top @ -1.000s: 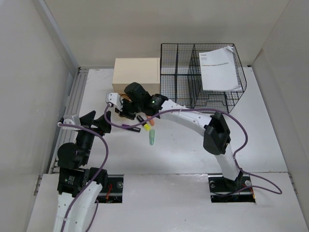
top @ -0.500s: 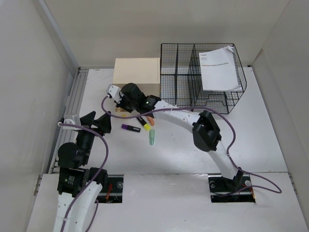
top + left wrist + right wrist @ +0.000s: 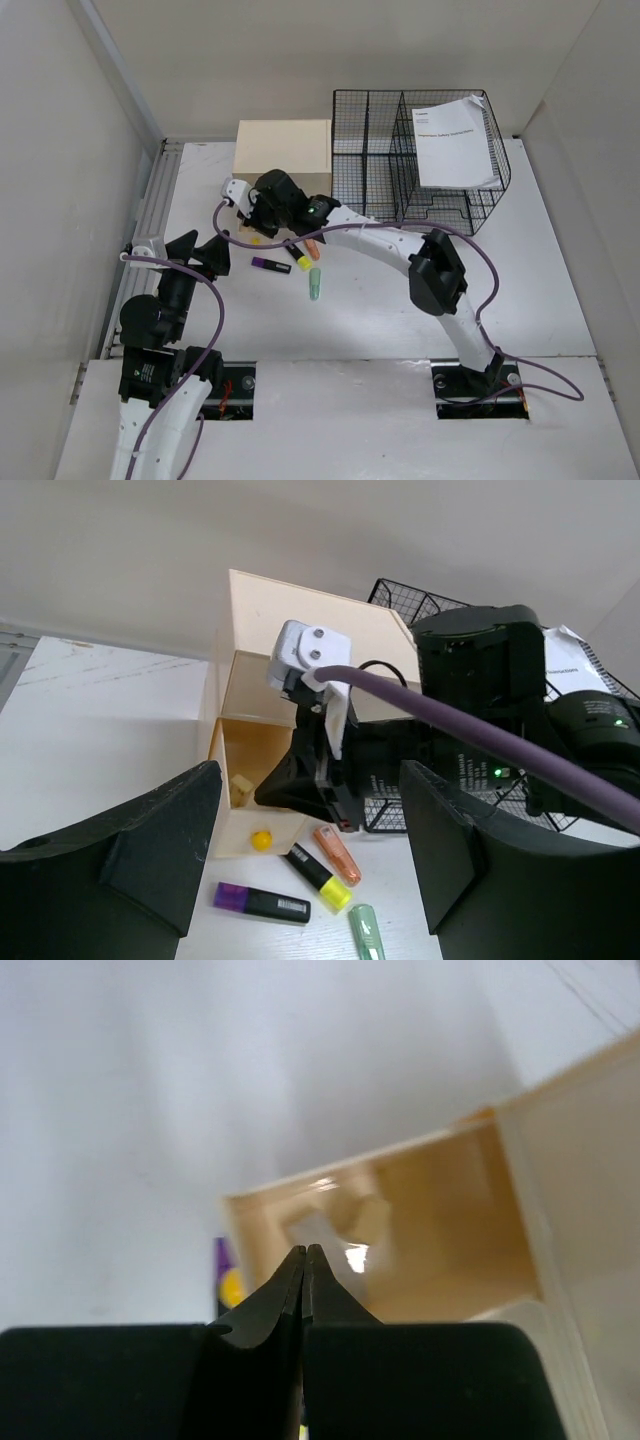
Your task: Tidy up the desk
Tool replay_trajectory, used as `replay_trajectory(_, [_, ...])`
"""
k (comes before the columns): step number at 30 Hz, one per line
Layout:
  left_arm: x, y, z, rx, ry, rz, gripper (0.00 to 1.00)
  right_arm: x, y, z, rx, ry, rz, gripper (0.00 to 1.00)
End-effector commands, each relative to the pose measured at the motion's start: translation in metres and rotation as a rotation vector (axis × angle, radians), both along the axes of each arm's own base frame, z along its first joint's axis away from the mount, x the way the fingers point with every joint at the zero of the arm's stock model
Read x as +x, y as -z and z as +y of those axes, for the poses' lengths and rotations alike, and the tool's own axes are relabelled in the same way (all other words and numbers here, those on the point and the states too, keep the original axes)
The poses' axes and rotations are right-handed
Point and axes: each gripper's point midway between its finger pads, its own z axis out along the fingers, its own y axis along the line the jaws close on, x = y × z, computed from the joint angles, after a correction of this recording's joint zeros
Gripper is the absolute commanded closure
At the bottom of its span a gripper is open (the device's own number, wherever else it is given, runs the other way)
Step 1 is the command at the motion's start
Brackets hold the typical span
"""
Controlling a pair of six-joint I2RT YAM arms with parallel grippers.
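Largely, from above, the right arm (image 3: pixel 380 240) covers the open drawer (image 3: pixel 235 835) of the cream wooden box (image 3: pixel 283 150) at the far edge of the desk (image 3: pixel 560 290), a matte white top with a ribbed metal rail (image 3: pixel 150 205) along its left edge. A small pale block (image 3: pixel 240 783) inside the drawer is unclear. The right gripper (image 3: pixel 305 1251) is clenched on nothing at the drawer mouth; the left gripper (image 3: pixel 208 248), near the left edge, is spread wide. Plain pale walls (image 3: pixel 300 50) surround.

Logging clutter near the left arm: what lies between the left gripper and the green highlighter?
The purple highlighter lies on the desk between the left gripper and the green highlighter, clearest in the top external view.
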Motion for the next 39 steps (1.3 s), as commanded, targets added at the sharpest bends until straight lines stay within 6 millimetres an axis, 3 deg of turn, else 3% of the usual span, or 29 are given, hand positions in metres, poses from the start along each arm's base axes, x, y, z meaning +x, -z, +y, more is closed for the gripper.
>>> replay_trajectory(1, [-0.005, -0.019, 0.003, -0.011, -0.012, -0.065, 0.31, -0.047, -0.073, 0.012, 0.136, -0.259, 0.032, 1.0])
replay_trajectory(4, [-0.005, -0.019, 0.003, -0.011, -0.012, -0.065, 0.31, -0.06, -0.071, 0.009, 0.124, -0.318, 0.058, 1.0])
replay_trajectory(10, [-0.005, -0.019, 0.003, -0.011, -0.012, -0.065, 0.31, -0.063, -0.06, 0.005, 0.102, -0.321, 0.07, 1.0])
replay_trajectory(14, [-0.008, -0.021, 0.004, -0.012, -0.012, -0.074, 0.31, -0.066, -0.04, 0.003, 0.063, -0.326, 0.113, 1.0])
replay_trajectory(16, [-0.008, -0.021, 0.004, -0.012, -0.012, -0.074, 0.31, -0.063, -0.019, 0.004, 0.029, -0.315, 0.139, 1.0])
replay_trajectory(17, [-0.008, -0.021, 0.004, -0.012, -0.012, -0.074, 0.31, -0.06, -0.023, 0.004, 0.031, -0.302, 0.124, 1.0])
replay_trajectory(19, [-0.008, -0.021, 0.004, -0.012, -0.012, -0.074, 0.31, -0.051, -0.003, 0.003, -0.008, -0.262, 0.126, 1.0])
replay_trajectory(23, [-0.008, -0.021, 0.004, -0.012, -0.012, -0.074, 0.31, -0.027, -0.008, 0.006, 0.01, -0.163, 0.055, 1.0])
replay_trajectory(25, [-0.008, -0.021, 0.004, -0.012, -0.012, -0.074, 0.31, -0.014, 0.001, 0.005, -0.001, -0.078, 0.052, 1.0])
replay_trajectory(29, [-0.008, -0.021, 0.004, -0.012, -0.012, -0.074, 0.31, 0.025, 0.002, -0.009, -0.019, 0.134, -0.058, 1.0])
replay_trajectory(36, [-0.005, -0.019, 0.003, -0.011, -0.012, -0.065, 0.31, 0.058, -0.017, -0.019, 0.004, 0.316, -0.204, 1.0])
replay_trajectory(39, [-0.005, -0.019, 0.005, -0.012, -0.021, -0.064, 0.31, 0.067, -0.012, -0.017, -0.017, 0.339, -0.234, 1.0])
